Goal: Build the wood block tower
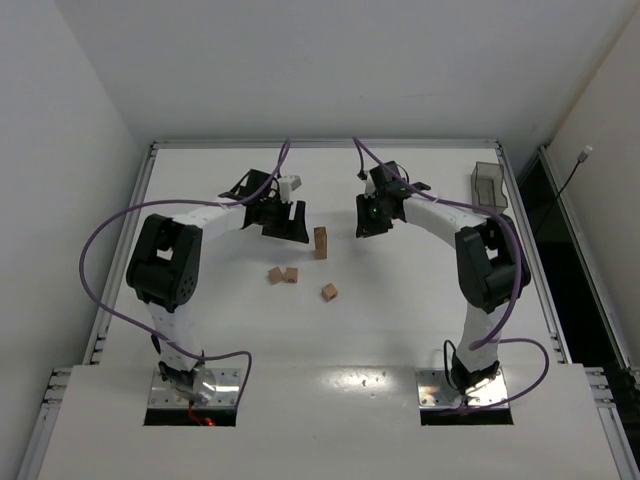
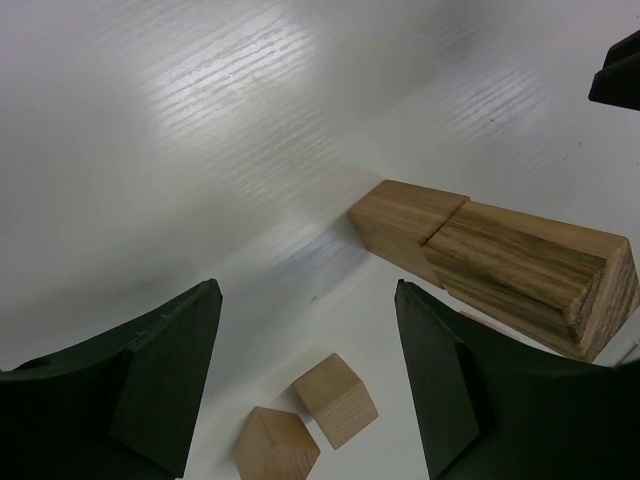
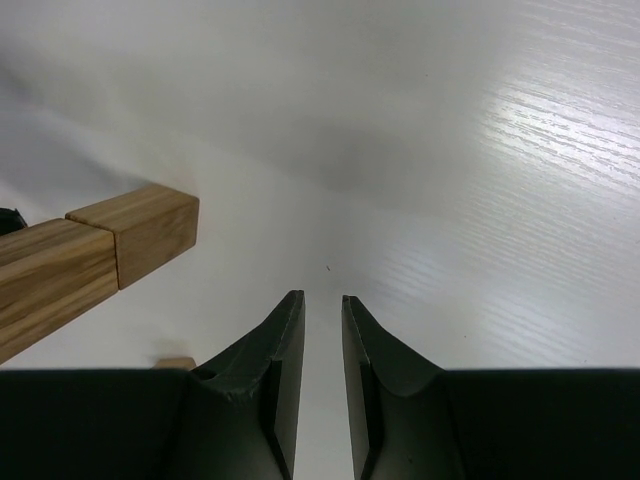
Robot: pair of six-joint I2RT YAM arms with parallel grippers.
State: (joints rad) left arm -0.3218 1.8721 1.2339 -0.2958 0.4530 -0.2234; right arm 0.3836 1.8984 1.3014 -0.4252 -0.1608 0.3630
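Observation:
The tower [image 1: 320, 242] is a short column of two tan blocks standing mid-table. In the left wrist view it shows as a lighter cube under a darker, longer brick [image 2: 530, 270]. Two loose cubes [image 1: 283, 275] lie side by side left of it, and another loose cube [image 1: 329, 291] lies nearer the front. My left gripper [image 1: 285, 222] is open and empty just left of the tower; the two cubes [image 2: 335, 398] lie below its spread jaws [image 2: 305, 290]. My right gripper [image 1: 368, 215] is right of the tower, jaws nearly together and empty [image 3: 322, 297]. The tower [image 3: 100, 255] is at that view's left.
A translucent grey bin [image 1: 487, 185] stands at the table's back right corner. A sliver of a block [image 3: 175, 363] peeks out beside my right gripper's left finger. The table is white with raised rails along its edges.

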